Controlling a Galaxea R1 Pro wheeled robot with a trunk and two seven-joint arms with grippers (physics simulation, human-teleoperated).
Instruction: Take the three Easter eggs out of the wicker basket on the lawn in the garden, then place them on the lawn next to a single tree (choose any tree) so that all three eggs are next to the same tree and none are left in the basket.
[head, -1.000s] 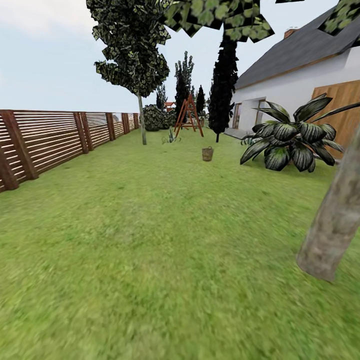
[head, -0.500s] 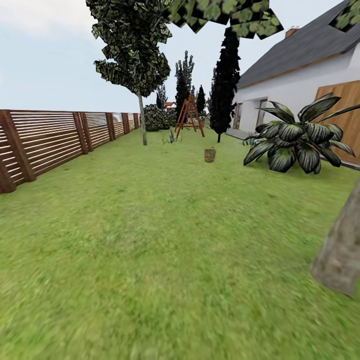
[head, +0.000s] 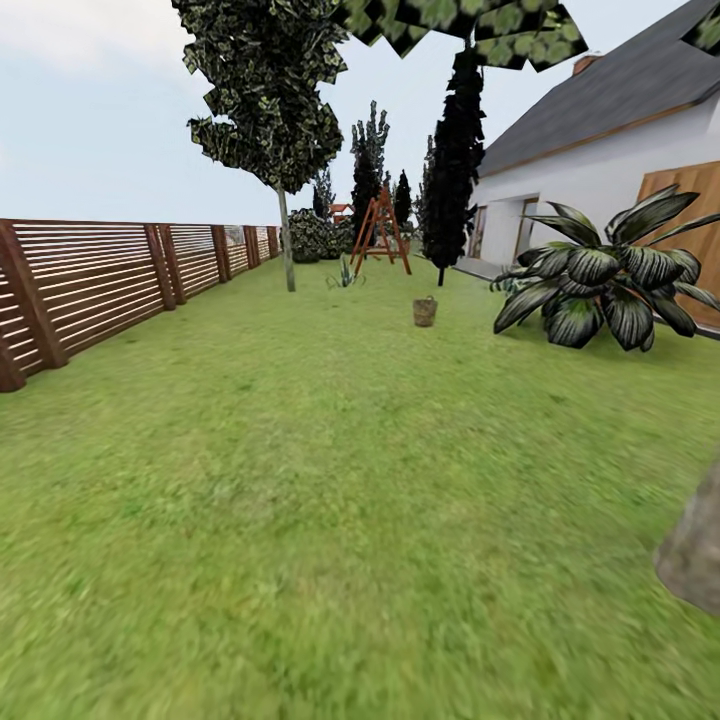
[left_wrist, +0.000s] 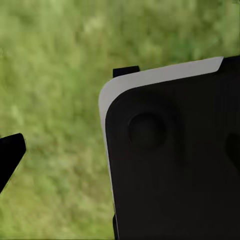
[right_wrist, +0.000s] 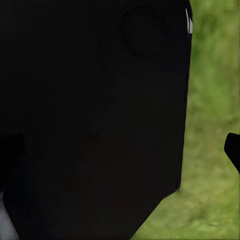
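Lawn (head: 300, 480) is being crossed; a straight line to the one basket (head: 425, 311), sitting far ahead mid-lawn near the striped plant (head: 600, 285), should be held. One grey trunk (head: 695, 555) is being passed at right. Eggs too small to count. Gripper states: cannot tell.

Through your left wrist camera you look down on the mottled green lawn (left_wrist: 55, 65), blurred and without any sharp detail. A large black robot panel with a pale grey rounded edge (left_wrist: 175, 160) sits close to the lens, in front of the grass. A shallow round recess (left_wrist: 146, 131) is sunk into the panel's black face near its rounded corner. A small black tab (left_wrist: 126, 71) pokes out just beyond the panel's grey edge. Well apart from the panel, across open grass, a black pointed tip (left_wrist: 10, 156) juts in from the frame's border.
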